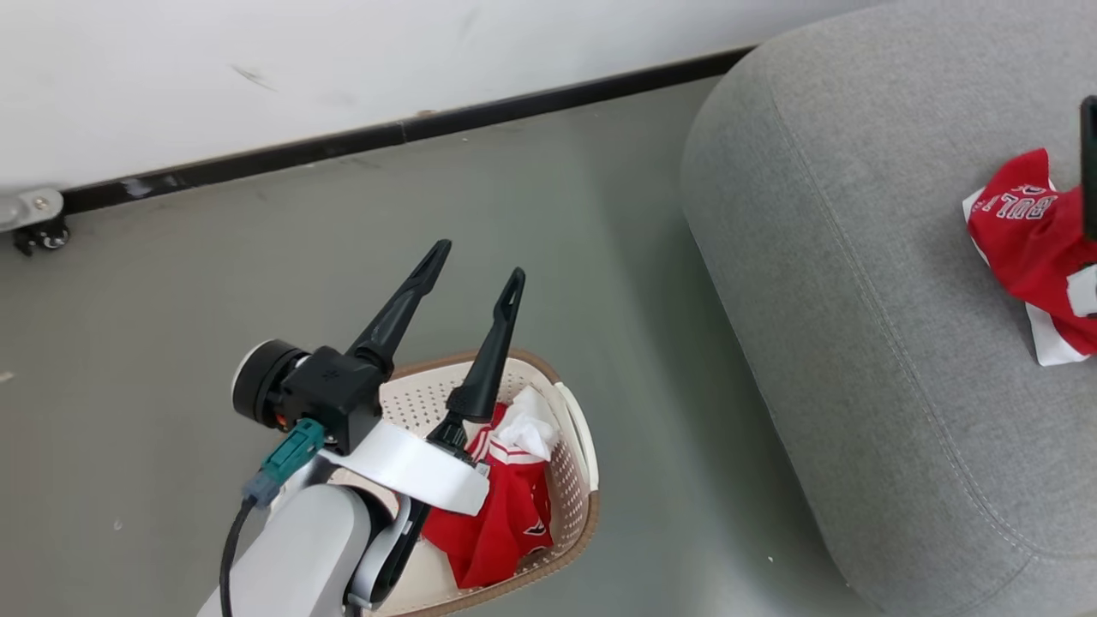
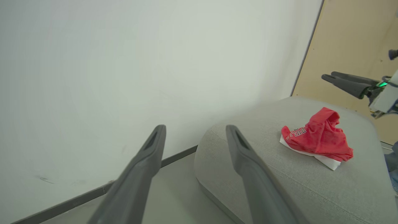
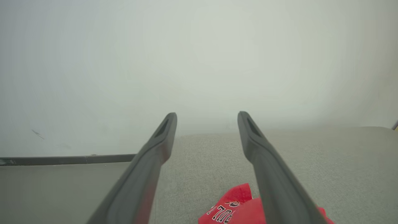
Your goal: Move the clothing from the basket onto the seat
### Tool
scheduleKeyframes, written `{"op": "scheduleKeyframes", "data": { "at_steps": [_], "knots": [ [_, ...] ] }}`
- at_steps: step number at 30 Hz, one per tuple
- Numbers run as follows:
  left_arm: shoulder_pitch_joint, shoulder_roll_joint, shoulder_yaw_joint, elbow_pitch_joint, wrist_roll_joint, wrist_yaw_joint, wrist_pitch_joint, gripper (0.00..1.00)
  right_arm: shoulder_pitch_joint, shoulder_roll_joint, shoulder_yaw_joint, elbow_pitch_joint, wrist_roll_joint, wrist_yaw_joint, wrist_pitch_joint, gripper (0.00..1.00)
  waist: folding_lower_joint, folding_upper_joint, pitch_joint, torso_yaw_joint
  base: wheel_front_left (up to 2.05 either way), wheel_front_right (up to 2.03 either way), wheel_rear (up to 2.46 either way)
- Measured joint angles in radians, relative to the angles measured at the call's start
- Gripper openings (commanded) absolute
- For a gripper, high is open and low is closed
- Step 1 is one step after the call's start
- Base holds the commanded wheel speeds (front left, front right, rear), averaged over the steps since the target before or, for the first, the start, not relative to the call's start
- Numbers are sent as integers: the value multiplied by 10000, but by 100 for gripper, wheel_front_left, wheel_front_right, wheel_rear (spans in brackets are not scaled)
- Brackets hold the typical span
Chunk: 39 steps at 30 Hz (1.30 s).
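The cream basket [image 1: 572, 480] stands on the floor, holding red clothing [image 1: 506, 514] with white trim. My left gripper [image 1: 477, 261] hovers above the basket, open and with nothing in it; its fingers [image 2: 195, 128] point toward the wall and the seat's end. The grey seat [image 1: 857, 257] fills the right side. A red garment [image 1: 1028, 240] with white lettering lies crumpled on it, as the left wrist view [image 2: 320, 137] also shows. My right gripper [image 3: 207, 115] is open just above that garment [image 3: 236, 205], not touching it. The other arm's camera catches it [image 2: 329, 75] hanging over the seat [image 2: 279, 180].
A white wall with a black baseboard [image 1: 386, 133] runs behind the grey floor. A caster wheel [image 1: 38, 236] sits at the far left by the wall. A tan panel [image 2: 351, 46] stands beyond the seat. Open floor separates basket and seat.
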Motion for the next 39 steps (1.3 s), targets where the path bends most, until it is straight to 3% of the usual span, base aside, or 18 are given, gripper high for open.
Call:
{"op": "scheduleKeyframes", "data": {
  "at_steps": [13, 25, 39],
  "knots": [
    [993, -98, 966, -29, -311, 570, -56, 100, 185, 1066, 291, -953, -146, 0, -2, 100, 0, 0, -837, 827, 0, 0, 0],
    [1998, -295, 1597, -128, -125, 972, -56, 100, 1629, 2008, 360, -1630, -487, 0, -12, 100, 0, 0, -1635, 1476, 0, 0, 0],
    [2976, -433, 2031, 23, 84, 1139, -56, 100, 3466, 2966, -163, -2286, -756, 0, -12, 100, -1, 0, -2489, 1982, 0, 0, 0]
  ]
}}
